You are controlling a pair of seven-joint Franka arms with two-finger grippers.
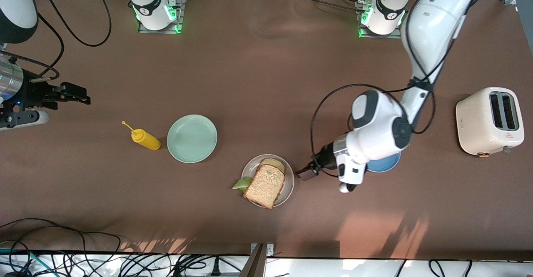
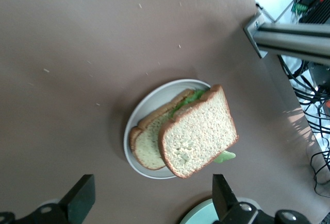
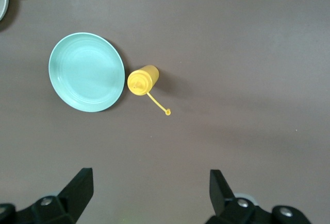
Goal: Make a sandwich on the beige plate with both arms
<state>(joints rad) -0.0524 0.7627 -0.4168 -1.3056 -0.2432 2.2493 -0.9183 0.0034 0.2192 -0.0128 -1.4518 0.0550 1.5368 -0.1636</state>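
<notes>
The sandwich [image 1: 266,183] lies on the beige plate [image 1: 288,185]: two brown bread slices with green lettuce [image 1: 241,184] poking out at one edge. The top slice [image 2: 198,131] sits askew and overhangs the plate's rim [image 2: 130,140]. My left gripper [image 1: 307,173] hovers open over the bare table just beside the plate, toward the left arm's end; its fingers [image 2: 80,198] hold nothing. My right gripper [image 1: 79,96] hangs open and empty over the right arm's end of the table, its fingers [image 3: 77,188] wide apart above bare tabletop.
A mint-green plate [image 1: 192,138] and a yellow squeeze bottle [image 1: 145,139] standing upright sit toward the right arm's end. A blue plate [image 1: 385,166] lies mostly hidden under the left arm. A white toaster [image 1: 489,121] stands at the left arm's end. Cables run along the front edge.
</notes>
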